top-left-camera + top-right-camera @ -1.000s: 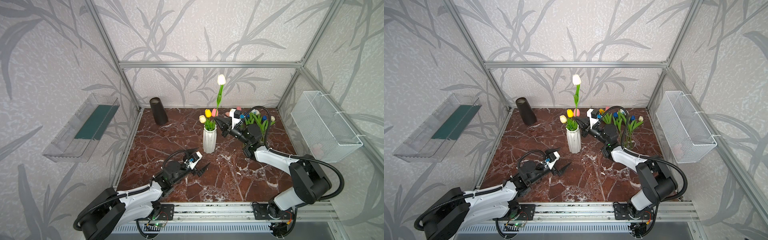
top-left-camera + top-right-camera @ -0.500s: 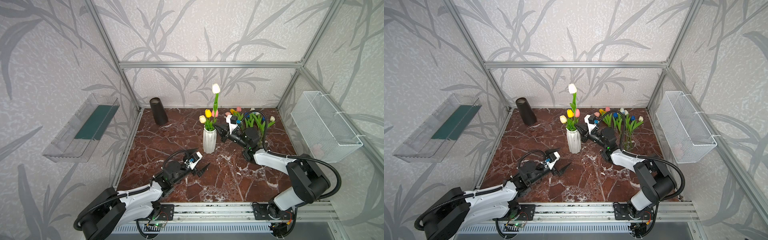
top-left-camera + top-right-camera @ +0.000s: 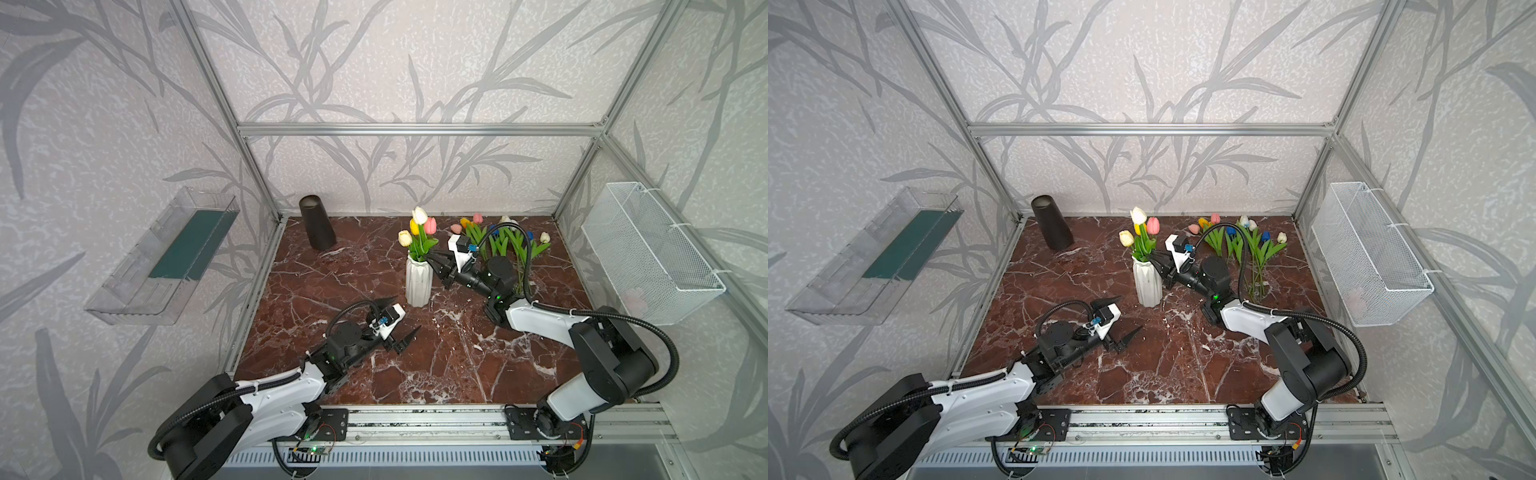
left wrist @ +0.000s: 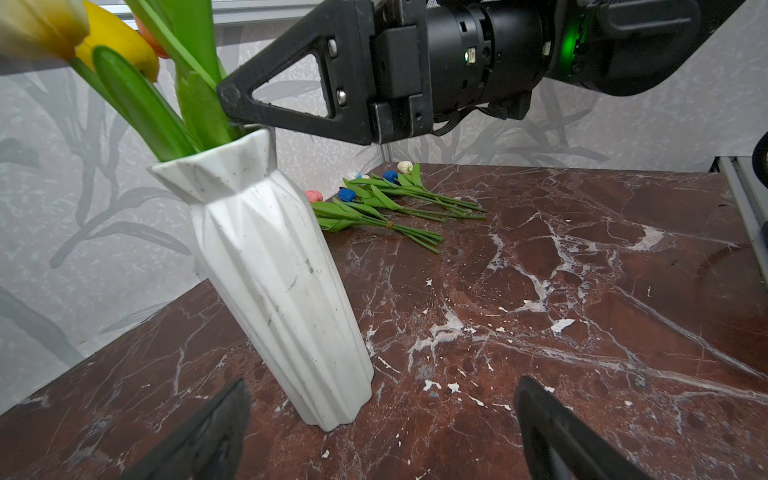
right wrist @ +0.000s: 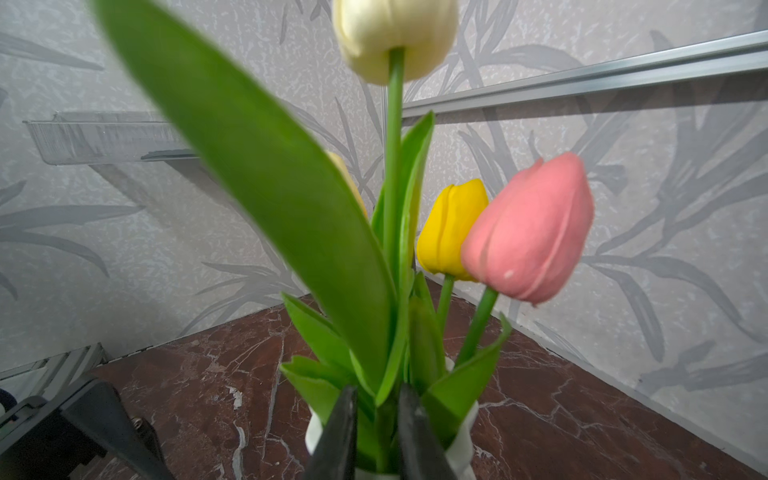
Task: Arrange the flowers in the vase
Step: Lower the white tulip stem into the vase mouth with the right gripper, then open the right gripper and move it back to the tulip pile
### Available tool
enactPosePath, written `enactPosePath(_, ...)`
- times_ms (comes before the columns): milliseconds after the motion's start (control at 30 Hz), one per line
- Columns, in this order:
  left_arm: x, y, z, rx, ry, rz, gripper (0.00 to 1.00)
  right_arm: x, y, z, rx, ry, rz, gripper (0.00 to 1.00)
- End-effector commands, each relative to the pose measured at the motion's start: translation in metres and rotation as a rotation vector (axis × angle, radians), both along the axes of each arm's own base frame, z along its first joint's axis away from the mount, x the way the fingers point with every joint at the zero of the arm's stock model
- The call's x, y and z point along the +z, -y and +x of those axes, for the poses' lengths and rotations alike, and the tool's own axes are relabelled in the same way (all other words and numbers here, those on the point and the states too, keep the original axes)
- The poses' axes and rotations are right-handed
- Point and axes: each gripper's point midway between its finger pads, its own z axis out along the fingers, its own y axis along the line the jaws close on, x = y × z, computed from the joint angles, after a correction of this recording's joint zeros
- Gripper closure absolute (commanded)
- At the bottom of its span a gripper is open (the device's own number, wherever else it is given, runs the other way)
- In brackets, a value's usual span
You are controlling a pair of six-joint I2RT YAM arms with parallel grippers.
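- Grey leaf-patterned walls and an aluminium frame close in a red-brown marble surface veined with white
- A white faceted ceramic vase stands upright near the middle of the surface, holding four artificial tulips: two cream-white, one yellow, one pink
- The loose flowers, green-stemmed tulips with blue, pink, yellow and white heads, lie flat in a fan near the far right corner, well apart from the vase
- The tallest cream-white tulip stands with its stem down the vase mouth; the step in hand reads as the release of this one
- The left end effector hovers low over the surface just in front of the vase, jaws spread wide and empty
- The right end effector sits at the vase rim, jaws a narrow way apart on either side of that stem; the gap looks a little wider than the stem, so it seems to grip nothing
- Next, I judge, the right arm should draw straight back without snagging leaves or tipping the vase, then pinch one thin stem from the loose flowers
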Motion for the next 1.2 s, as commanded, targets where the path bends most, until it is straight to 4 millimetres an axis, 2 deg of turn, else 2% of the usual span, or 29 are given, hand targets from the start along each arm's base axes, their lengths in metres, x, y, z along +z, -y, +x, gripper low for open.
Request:
enactPosePath(0,0.005,0.003,0.001,-0.007,0.022,0.007,0.01,0.004,0.001,-0.003,-0.005,0.024,-0.015,0.74)
enactPosePath(167,0.004,0.003,0.001,-0.007,0.02,0.01,0.01,0.009,0.003,-0.006,-0.012,0.042,-0.016,0.69)
enactPosePath(467,0.004,0.003,0.0,-0.008,0.02,0.01,0.01,0.026,0.022,-0.021,-0.074,0.111,-0.033,0.48)
enactPosePath(667,0.005,0.002,0.001,-0.003,0.023,0.005,0.01,0.045,0.043,-0.038,-0.143,0.171,-0.067,0.46)
enactPosePath(833,0.008,0.001,0.0,-0.002,0.036,-0.002,0.01,0.06,0.08,-0.035,-0.297,0.175,-0.078,0.46)
enactPosePath(967,0.018,-0.001,-0.006,-0.018,0.046,-0.022,0.01,0.036,0.117,-0.009,-0.458,0.061,-0.156,0.46)
enactPosePath(1067,0.024,-0.003,-0.008,-0.017,0.052,-0.027,0.01,0.011,0.164,0.023,-0.625,-0.129,-0.166,0.47)
enactPosePath(1167,0.022,-0.002,-0.006,-0.015,0.053,-0.012,0.01,-0.026,0.218,0.054,-0.803,-0.387,-0.17,0.55)
